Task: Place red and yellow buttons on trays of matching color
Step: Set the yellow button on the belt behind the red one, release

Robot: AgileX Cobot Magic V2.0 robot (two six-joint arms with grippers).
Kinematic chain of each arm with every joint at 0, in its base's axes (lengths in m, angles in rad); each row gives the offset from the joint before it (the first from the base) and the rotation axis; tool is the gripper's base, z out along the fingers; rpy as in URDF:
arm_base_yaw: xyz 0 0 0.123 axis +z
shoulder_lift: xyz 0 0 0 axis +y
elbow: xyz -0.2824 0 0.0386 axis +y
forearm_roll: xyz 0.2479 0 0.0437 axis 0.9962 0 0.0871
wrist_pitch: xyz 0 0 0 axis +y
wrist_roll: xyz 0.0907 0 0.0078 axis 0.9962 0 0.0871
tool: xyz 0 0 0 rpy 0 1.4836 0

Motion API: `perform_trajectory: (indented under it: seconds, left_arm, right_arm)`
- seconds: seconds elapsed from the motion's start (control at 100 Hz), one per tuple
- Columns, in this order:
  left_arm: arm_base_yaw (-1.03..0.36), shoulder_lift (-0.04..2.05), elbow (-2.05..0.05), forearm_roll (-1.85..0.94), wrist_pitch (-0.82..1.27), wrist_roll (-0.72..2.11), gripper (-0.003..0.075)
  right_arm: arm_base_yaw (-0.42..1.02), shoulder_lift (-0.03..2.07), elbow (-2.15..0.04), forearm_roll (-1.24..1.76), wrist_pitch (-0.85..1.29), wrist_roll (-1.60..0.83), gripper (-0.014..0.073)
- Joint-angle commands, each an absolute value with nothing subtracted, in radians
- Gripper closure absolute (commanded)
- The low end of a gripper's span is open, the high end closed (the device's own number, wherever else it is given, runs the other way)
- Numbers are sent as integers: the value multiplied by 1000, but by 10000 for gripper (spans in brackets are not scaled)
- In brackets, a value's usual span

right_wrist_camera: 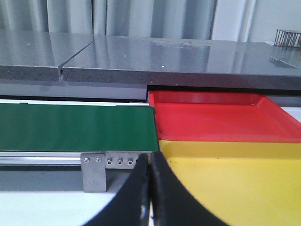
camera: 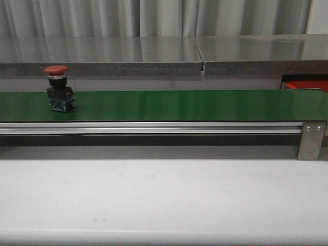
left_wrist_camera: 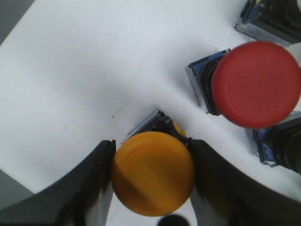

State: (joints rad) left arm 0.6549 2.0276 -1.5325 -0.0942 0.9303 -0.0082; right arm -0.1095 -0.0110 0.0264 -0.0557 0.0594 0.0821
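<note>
In the left wrist view my left gripper [left_wrist_camera: 151, 175] is shut on a yellow button [left_wrist_camera: 153, 173], its black fingers [left_wrist_camera: 91, 188] pressing the cap from both sides over a white surface. A red button [left_wrist_camera: 256, 84] stands just beside it. In the front view another red button [camera: 59, 88] stands upright at the left end of the green conveyor belt [camera: 195, 105]. My right gripper [right_wrist_camera: 150, 162] is shut and empty, near the belt's end, in front of the yellow tray [right_wrist_camera: 235, 179] and the red tray [right_wrist_camera: 216, 117] behind it. Neither gripper shows in the front view.
More buttons' dark bases [left_wrist_camera: 277, 16] sit at the edge of the left wrist view. A metal bracket [camera: 311, 141] closes the belt's right end, with the red tray's edge [camera: 306, 85] beyond. A grey counter [camera: 164, 54] runs behind the belt.
</note>
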Motion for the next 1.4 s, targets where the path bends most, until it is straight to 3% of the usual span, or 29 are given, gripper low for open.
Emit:
perform_trajectory:
  seconds: [0.0,0.47,0.95,1.39]
  left_arm:
    - [657,1943,-1556,-99,918,-10,451]
    - [585,1680,-1559,-91,957,-10,458]
    - [358,1737,-1590,-101,908,-10,458]
    - [233,1867,-1688,-134,952,-10,458]
  right_arm:
    - [-116,-23,4,-66,-15,78,668]
    - [-116,-23,4,-66,-15,78,668]
    - [-116,-23,4,-66,-15,78,668]
    - [-116,-23,4,-66,-15,78,668]
